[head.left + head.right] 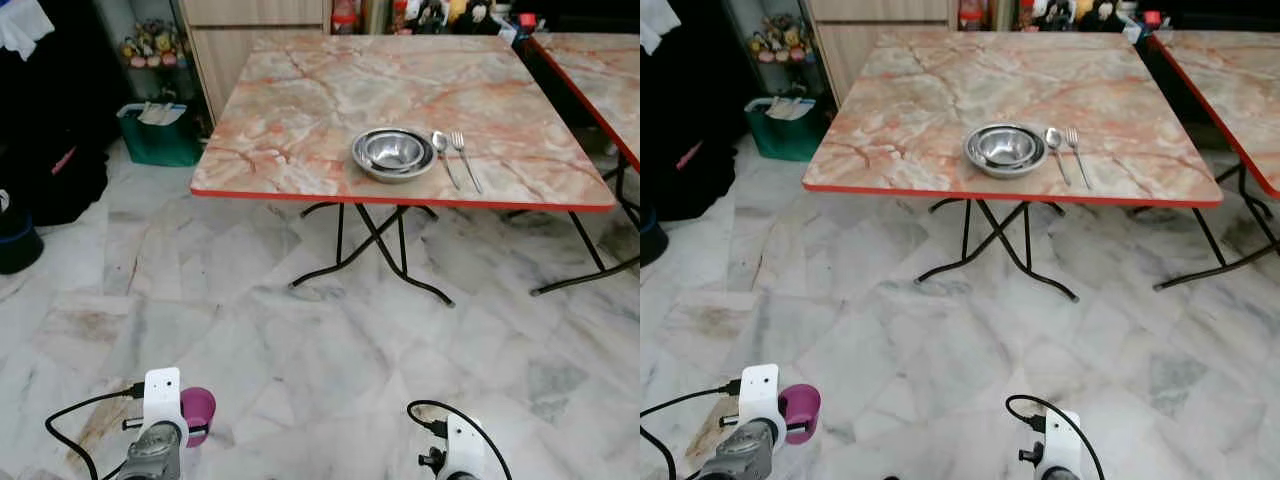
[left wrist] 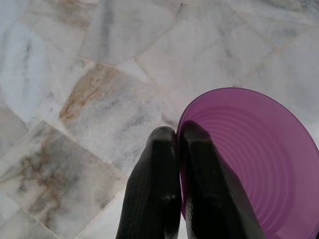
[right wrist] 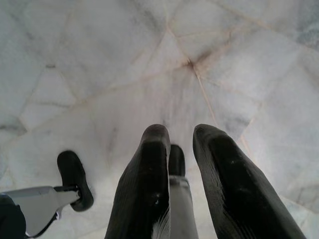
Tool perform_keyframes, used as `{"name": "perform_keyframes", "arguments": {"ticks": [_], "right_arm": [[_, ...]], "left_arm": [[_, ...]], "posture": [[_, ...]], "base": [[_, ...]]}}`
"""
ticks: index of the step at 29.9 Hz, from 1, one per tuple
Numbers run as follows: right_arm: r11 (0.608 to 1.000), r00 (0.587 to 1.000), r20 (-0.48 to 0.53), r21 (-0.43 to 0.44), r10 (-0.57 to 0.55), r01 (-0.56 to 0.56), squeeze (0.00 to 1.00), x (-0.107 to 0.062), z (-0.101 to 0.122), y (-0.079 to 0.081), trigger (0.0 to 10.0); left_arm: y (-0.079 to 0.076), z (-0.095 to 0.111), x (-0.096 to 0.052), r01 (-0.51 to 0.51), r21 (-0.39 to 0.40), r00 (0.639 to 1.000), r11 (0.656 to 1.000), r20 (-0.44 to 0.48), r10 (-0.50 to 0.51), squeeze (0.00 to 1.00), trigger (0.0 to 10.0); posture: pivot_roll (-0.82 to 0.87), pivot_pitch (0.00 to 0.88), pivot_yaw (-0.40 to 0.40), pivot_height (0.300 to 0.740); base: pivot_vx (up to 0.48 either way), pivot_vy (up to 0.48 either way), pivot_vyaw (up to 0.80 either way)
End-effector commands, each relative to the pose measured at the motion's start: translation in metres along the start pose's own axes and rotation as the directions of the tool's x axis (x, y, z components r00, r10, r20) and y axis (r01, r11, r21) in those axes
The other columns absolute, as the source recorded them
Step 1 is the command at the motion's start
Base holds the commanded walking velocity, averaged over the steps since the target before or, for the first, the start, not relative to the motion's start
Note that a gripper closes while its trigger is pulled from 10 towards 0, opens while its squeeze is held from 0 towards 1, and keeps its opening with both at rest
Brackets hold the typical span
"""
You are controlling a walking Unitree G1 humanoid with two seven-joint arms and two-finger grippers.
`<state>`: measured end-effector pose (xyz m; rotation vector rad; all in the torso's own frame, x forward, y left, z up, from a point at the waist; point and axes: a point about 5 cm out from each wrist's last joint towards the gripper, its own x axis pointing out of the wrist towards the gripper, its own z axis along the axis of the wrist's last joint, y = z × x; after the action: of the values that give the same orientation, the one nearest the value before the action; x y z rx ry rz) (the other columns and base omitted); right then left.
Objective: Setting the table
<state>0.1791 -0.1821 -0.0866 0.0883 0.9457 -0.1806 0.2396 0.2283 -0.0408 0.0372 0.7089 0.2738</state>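
Observation:
The marble-topped table stands ahead across the floor. Near its front edge sits a steel bowl, with a spoon and a fork lying just right of it. My left gripper is low at my left side, shut on the rim of a purple cup, which also appears as the cup in the left eye view. My right gripper hangs over the floor with its fingers a little apart and nothing held between them.
A second marble table stands to the right. A green bin, a wooden cabinet and dark bags are at the back left. Black folding legs spread under the table. Marble floor lies between me and the table.

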Motion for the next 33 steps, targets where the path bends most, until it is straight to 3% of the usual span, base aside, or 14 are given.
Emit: {"name": "perform_keyframes", "arguments": {"ticks": [1,33], "right_arm": [[1.0,1.0,-0.02,0.027,-0.011,0.012,0.0,-0.0007,-0.0049,-0.0002,10.0],[0.999,1.0,-0.008,0.045,-0.025,0.025,0.0,-0.0005,-0.0027,-0.0005,10.0]], "left_arm": [[0.0034,-0.0048,-0.0008,-0.009,0.006,1.0,1.0,-0.018,0.009,0.0,10.0],[-0.0008,-0.0041,-0.0008,0.001,0.007,1.0,1.0,-0.013,-0.001,0.0,10.0]], "posture": [[0.04,0.078,0.039,0.74],[0.04,0.092,0.031,0.74]], "base": [[0.375,0.0,0.0],[0.418,0.0,0.0]]}}
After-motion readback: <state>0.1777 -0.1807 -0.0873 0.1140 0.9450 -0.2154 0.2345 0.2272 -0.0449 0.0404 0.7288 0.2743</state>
